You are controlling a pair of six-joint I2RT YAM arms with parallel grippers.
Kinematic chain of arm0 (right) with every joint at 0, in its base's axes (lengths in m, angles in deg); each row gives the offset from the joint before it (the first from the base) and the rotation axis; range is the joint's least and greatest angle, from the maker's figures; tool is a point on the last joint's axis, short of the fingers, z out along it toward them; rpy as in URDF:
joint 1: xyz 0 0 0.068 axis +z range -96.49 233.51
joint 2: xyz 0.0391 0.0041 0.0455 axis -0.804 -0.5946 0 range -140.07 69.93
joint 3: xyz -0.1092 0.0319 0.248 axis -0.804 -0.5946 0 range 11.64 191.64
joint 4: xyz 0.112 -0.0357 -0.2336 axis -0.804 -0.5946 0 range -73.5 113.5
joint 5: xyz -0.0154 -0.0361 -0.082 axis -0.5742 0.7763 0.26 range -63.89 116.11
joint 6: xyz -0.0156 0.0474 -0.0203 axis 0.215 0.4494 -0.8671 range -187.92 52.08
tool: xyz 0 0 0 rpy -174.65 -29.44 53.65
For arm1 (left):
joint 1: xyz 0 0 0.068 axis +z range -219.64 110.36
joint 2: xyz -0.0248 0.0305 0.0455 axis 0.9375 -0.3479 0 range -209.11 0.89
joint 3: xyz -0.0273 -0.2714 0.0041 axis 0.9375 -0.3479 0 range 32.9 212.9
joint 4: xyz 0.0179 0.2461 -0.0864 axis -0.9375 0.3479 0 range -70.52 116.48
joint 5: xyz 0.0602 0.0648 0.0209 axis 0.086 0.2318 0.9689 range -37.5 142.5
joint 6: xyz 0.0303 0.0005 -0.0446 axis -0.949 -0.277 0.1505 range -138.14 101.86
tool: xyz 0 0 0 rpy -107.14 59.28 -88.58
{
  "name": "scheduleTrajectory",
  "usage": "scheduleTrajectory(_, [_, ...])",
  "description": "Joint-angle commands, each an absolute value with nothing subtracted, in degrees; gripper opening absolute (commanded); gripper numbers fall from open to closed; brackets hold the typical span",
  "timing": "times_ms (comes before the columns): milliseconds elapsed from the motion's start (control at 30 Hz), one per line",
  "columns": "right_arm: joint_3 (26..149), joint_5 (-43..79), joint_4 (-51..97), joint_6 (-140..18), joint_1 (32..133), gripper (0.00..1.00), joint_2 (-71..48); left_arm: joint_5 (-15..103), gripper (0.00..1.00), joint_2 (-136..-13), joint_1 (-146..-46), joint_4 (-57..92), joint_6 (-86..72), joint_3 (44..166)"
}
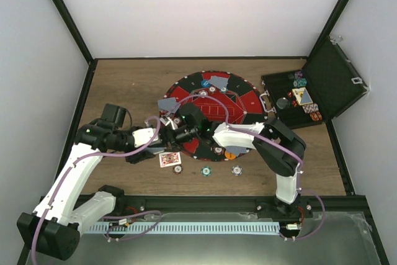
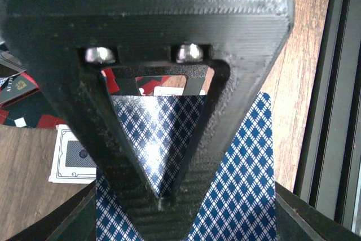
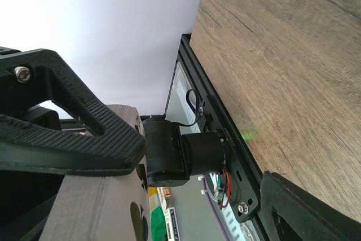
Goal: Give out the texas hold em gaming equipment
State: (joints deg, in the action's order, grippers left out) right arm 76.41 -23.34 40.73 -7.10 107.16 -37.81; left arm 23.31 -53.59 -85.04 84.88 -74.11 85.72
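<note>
My left gripper is shut on playing cards with blue-checked backs, which spread out below the fingers. In the top view it meets my right gripper at the near left edge of the round red-and-black mat. The right gripper stands open. A pale card with a black pip lies against one of its fingers. One card lies face up in front of the mat. Beside it sit three chips, and an orange chip rests by the mat's edge.
The open black case with chips and cards stands at the right. Several face-down cards lie on the mat. Another card rests on the wood under the left wrist. A black rail runs along the near table edge.
</note>
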Motion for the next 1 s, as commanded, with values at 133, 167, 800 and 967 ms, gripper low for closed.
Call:
scheduleTrajectory(133, [69.4,-21.0,36.9,-10.4,101.7,0.67,-34.6,21.6,0.04,-52.6,-85.0,85.1,-75.3,87.3])
scheduleTrajectory(167, [68.9,-20.9,36.6,-10.6,101.5,0.66,-33.9,21.6,0.04,-52.7,-85.0,85.1,-75.4,87.2])
scheduleTrajectory(800, [67.4,-20.1,36.1,-9.7,101.2,0.19,-23.5,21.4,0.04,-53.1,-85.0,84.3,-75.2,86.8])
scheduleTrajectory(967, [67.4,-19.3,34.0,-10.2,101.1,0.04,-21.0,21.3,0.04,-53.1,-85.0,84.3,-75.1,86.6])
